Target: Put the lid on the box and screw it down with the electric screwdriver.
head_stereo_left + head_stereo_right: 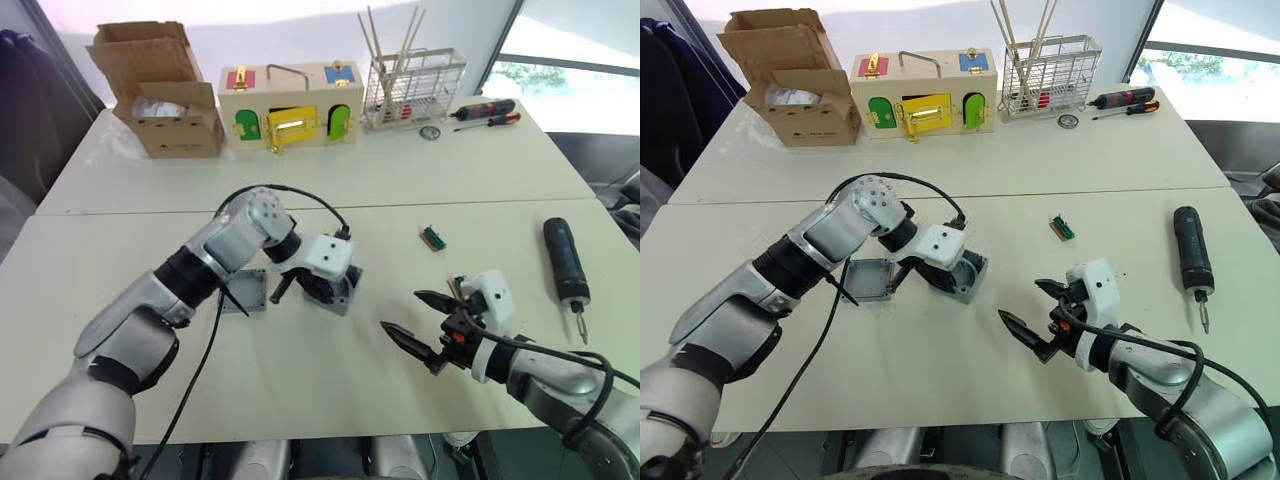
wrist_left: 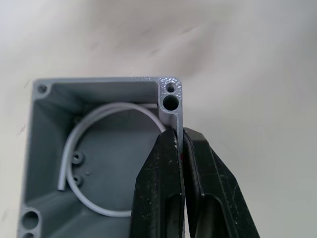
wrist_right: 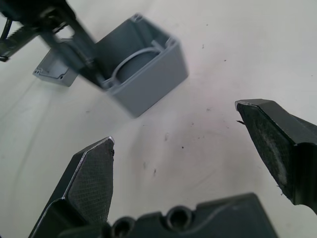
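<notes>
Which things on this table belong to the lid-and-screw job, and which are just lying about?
For the job: open square grey plastic box, flat grey plastic lid, thick black electric screwdriver.

Lying about: brown cardboard box, wooden box with coloured doors, wire rack, red-and-black hand screwdrivers, small green part.

Two pale bench (image 1: 330, 390) tops stand pushed together, a seam running across between them. On the near one lie the grey lid (image 1: 868, 279), the open grey box (image 1: 962, 276) just beside it, a small green part (image 1: 1062, 228) and, well apart at the robot's right, the black electric screwdriver (image 1: 1189, 251). On the far one sit a brown cardboard box (image 1: 160, 90), a wooden box with coloured doors (image 1: 289, 106), a wire rack (image 1: 414, 90) and two small hand screwdrivers (image 1: 486, 113).
</notes>
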`<state>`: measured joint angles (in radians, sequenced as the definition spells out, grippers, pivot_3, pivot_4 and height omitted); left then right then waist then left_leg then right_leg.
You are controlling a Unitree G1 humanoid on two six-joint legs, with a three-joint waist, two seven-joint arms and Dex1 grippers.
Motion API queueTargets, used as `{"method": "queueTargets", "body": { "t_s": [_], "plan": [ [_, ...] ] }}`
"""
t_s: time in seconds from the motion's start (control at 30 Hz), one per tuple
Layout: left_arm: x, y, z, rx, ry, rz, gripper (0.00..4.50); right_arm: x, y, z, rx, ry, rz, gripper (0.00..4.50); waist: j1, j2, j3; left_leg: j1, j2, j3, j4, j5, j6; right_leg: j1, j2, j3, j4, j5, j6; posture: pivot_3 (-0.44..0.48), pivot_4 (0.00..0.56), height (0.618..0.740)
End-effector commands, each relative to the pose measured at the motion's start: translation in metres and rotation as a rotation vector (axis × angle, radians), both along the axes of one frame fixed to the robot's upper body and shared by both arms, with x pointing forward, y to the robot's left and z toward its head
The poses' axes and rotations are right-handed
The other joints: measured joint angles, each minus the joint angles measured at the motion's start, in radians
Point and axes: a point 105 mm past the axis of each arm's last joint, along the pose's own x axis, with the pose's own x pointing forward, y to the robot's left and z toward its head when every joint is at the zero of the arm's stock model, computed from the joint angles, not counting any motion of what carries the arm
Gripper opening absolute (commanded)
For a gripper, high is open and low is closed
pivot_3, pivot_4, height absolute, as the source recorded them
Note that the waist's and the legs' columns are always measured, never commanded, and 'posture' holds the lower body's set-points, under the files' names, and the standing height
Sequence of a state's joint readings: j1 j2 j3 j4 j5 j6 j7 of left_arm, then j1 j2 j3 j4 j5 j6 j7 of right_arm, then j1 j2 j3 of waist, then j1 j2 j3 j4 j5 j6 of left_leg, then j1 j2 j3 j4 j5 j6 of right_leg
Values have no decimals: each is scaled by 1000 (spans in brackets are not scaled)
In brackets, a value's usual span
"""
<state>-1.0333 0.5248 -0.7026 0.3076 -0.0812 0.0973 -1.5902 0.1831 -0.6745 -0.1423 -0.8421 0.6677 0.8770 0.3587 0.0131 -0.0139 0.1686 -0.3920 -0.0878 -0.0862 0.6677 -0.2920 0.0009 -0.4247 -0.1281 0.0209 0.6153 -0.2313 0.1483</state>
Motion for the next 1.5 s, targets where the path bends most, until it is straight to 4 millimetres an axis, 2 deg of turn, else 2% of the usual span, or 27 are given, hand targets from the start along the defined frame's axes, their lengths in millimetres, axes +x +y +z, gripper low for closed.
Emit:
{"method": "queueTargets", "body": {
  "t_s": [0.03,0.33,0.43,0.57,0.6,0.73,0.8,0.87,0.97,1.03,1.2,1.33,1.5],
  "plan": [
    [1,-3,18,-48,-72,-120,31,-1,3,11,4,-67,0,4500,1,0,0,0,0,0,0,0,0,0,0,0,0,0,0,0,150,739],
    [3,0,6,-24,-72,-183,31,-1,8,12,33,-85,-16,4500,-2,0,0,0,-1,0,0,-1,1,0,0,0,0,0,0,0,150,739],
    [3,-1,8,-35,-66,-171,885,1,9,12,32,-82,-8,4500,-1,0,0,0,-1,0,0,-1,1,0,0,0,0,0,0,0,150,739],
    [8,1,18,-55,-84,-115,2844,4,10,13,36,-79,13,4500,-3,0,0,0,-1,0,1,-1,1,0,0,0,0,0,0,0,150,739],
    [12,4,28,-71,-99,-66,3284,4,10,13,33,-76,23,4500,-3,0,0,0,-1,0,1,-1,1,0,1,0,0,0,0,0,150,739],
    [22,15,66,-191,-125,130,3284,2,8,17,15,-81,57,4500,-6,0,0,0,0,0,0,-1,2,0,2,0,1,0,0,0,150,739],
    [40,36,95,-326,-121,447,3284,5,10,35,35,-123,112,4500,-10,0,0,0,0,0,0,-1,2,0,2,0,1,0,0,0,150,739],
    [50,71,104,-378,-66,809,3284,9,16,58,63,-168,193,4500,-34,1,0,0,0,0,1,-1,2,0,2,1,2,0,0,0,150,739],
    [41,106,89,-327,11,1186,3284,12,26,74,66,-179,303,4500,-38,2,0,2,4,0,-1,-2,4,0,4,1,3,-1,2,0,150,739],
    [24,130,70,-225,40,1392,3284,13,34,77,41,-167,394,4500,-34,0,1,2,6,-1,-1,-3,5,0,6,0,7,-1,2,0,150,739],
    [-1,173,39,-164,33,1627,3284,10,49,75,-29,-126,575,4500,-24,-3,2,0,7,-1,0,-2,3,-4,6,1,11,-1,2,0,150,739],
    [-16,178,14,-148,63,1676,3284,13,54,78,-54,-134,636,4500,-18,-2,2,1,7,-2,0,-1,0,-4,6,1,9,-1,1,0,150,739],
    [-16,172,-11,-188,102,1762,3284,13,58,74,-72,-139,667,4500,2,-3,2,0,7,-1,0,2,-7,-4,5,1,7,-1,1,0,150,739]
  ]
}}
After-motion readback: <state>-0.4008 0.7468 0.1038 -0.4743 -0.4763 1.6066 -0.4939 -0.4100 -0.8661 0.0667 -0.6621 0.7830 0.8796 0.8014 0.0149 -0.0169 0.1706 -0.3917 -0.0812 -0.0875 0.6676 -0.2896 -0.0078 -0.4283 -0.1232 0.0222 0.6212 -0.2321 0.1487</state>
